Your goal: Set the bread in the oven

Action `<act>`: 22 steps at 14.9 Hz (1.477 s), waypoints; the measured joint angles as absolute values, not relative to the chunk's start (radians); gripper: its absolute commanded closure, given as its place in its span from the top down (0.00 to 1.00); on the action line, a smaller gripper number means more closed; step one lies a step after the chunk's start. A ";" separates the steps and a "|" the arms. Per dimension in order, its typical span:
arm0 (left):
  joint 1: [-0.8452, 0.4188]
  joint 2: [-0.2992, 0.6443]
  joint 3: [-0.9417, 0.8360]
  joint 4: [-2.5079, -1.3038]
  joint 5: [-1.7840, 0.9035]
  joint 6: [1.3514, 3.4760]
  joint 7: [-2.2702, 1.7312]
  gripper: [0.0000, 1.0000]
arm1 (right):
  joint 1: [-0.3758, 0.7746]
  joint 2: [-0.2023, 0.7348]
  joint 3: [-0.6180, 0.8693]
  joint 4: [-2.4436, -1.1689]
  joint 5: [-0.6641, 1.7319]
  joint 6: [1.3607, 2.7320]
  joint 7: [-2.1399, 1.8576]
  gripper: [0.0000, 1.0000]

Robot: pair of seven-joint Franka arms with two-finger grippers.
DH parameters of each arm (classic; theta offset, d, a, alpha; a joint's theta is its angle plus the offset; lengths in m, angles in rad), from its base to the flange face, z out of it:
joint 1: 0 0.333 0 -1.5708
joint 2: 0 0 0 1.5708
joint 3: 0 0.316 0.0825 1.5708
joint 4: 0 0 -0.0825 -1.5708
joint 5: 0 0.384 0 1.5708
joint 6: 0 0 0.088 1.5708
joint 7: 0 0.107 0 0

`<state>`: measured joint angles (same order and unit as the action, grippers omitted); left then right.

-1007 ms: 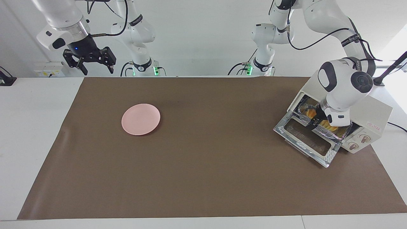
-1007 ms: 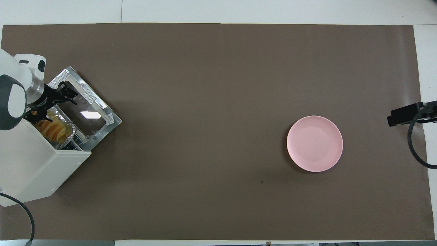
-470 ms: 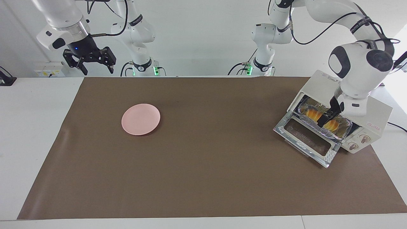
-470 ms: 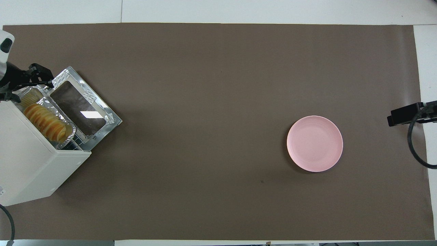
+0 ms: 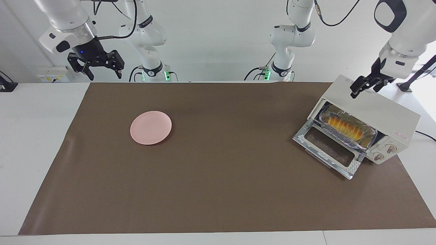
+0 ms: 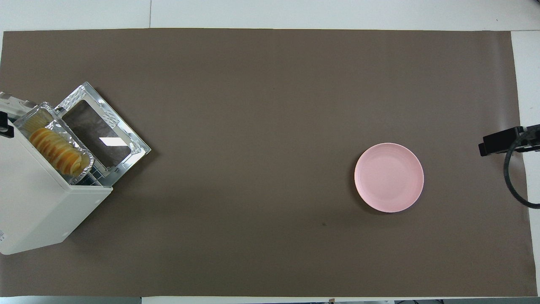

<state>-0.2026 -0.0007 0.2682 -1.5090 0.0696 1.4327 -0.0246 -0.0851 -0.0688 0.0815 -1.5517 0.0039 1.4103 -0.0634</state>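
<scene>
The golden ridged bread lies in a crinkled foil tray on the rack in the mouth of the cream-white oven. The oven's glass door is dropped open onto the mat. In the overhead view the bread shows in the tray at the oven opening, with the door flat in front. My left gripper is open and empty, raised over the oven's top. My right gripper is open and empty, and waits raised over the table's edge at the right arm's end.
A round pink plate sits empty on the brown mat toward the right arm's end; it also shows in the overhead view. The oven stands at the left arm's end, with two knobs beside its opening.
My left gripper has lifted out of the oven mouth and risen above the oven's top, leaving the bread in the foil tray. The right arm has not moved.
</scene>
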 measured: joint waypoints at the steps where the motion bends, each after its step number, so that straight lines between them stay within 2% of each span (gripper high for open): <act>1: -0.203 -0.022 0.268 -1.522 0.070 1.419 -0.004 1.00 | -0.085 -0.069 0.082 -1.552 0.004 1.410 -0.063 1.00; 3: -0.194 -0.051 0.263 -1.568 0.070 1.417 0.018 1.00 | -0.085 -0.069 0.082 -1.552 0.004 1.410 -0.063 1.00; 6: -0.038 -0.051 0.099 -1.589 0.059 1.421 0.034 1.00 | -0.085 -0.069 0.082 -1.552 0.004 1.410 -0.063 1.00; 8: 0.020 -0.051 0.018 -1.595 0.057 1.432 0.034 1.00 | -0.085 -0.069 0.082 -1.552 0.004 1.410 -0.063 1.00; 22: 0.060 -0.048 -0.034 -1.622 0.008 1.470 0.036 1.00 | -0.085 -0.069 0.082 -1.552 0.004 1.410 -0.063 1.00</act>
